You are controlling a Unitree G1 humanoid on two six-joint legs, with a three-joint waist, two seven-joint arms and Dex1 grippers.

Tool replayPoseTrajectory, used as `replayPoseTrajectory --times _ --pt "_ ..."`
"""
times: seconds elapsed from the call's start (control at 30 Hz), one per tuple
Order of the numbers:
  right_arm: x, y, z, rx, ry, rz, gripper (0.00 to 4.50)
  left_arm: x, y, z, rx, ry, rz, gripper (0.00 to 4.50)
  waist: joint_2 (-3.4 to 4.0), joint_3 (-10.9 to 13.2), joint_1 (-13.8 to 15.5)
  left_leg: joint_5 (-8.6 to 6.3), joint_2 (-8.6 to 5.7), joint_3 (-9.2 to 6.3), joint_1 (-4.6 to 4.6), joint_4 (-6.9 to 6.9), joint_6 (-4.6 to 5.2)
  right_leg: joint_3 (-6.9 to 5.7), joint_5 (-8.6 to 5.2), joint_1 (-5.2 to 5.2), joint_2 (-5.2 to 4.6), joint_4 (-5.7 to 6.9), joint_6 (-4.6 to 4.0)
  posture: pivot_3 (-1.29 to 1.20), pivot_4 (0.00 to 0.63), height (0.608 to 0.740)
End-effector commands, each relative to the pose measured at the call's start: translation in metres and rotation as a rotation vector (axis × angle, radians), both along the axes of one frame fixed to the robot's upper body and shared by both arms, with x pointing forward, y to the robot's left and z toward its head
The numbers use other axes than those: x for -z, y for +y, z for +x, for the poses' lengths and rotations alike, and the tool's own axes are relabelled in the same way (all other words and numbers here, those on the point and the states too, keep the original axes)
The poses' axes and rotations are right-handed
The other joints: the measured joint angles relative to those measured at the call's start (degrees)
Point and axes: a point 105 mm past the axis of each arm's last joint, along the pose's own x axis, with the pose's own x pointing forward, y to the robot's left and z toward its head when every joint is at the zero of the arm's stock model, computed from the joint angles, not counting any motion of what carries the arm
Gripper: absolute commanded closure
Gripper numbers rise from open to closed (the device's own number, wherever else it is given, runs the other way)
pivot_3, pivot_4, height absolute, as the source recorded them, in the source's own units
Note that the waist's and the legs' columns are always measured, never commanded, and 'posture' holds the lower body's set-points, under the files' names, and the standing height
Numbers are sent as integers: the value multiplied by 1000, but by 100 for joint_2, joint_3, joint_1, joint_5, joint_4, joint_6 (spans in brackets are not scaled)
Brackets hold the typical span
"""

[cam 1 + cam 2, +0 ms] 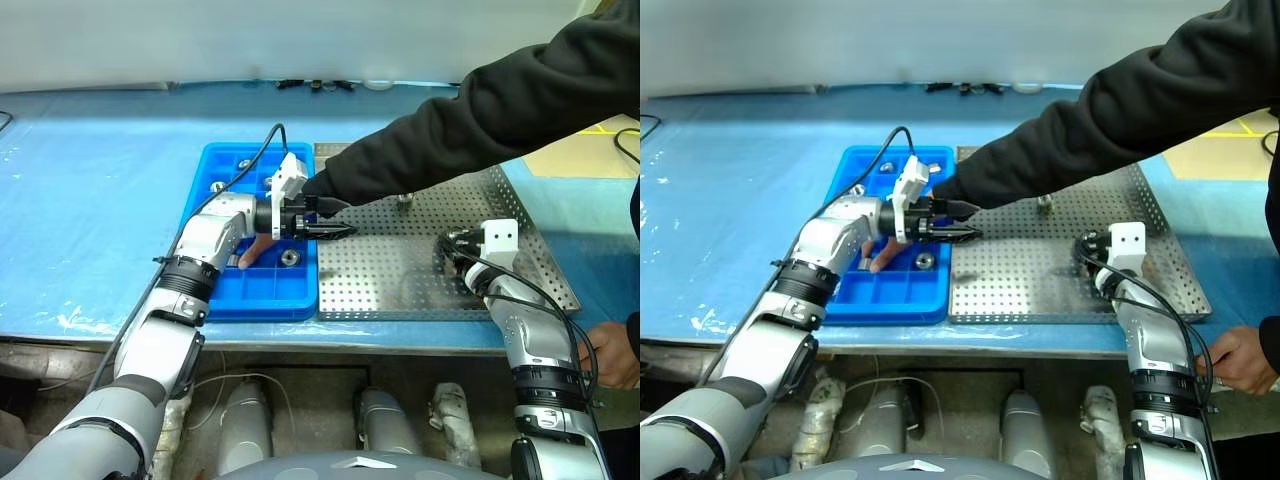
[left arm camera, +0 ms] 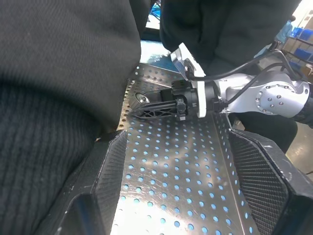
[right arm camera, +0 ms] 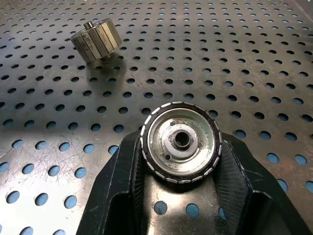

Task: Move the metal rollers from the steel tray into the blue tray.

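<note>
Right gripper (image 3: pixel 180 182) clamped a metal roller (image 3: pixel 180 142) on steel tray (image 1: pixel 520 240); left gripper (image 1: pixel 345 231) fingers apart, 9 o'clock of it.

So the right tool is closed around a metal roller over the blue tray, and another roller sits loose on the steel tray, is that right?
Not quite. The right tool does clasp a metal roller, and another roller does sit loose on the steel tray, but the held one is over the steel tray's perforated floor, not the blue tray. The right wrist view shows it.
</note>
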Motion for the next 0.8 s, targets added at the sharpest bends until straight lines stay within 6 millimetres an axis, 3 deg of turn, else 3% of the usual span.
replayPoseTrajectory --times 0.03,0.5,0.8 --pt "-2 5 -1 -19 -12 13 2876 -15 4 1 -12 -52 -26 1030 0 0 3 0 0 0 0 0 0 0 0 0 0 0 0 -299 150 740" --pt "-31 9 -19 -83 -34 11 2876 -15 11 4 -36 -55 -22 1030 0 0 -3 -3 0 1 -1 -15 4 1 0 -4 -1 -22 0 -303 150 740" --pt "-42 29 -23 -156 -53 31 2876 -15 12 3 -40 -53 -26 1030 0 0 -1 -5 -1 1 -1 -18 6 3 0 -8 -1 -24 0 -292 150 740"
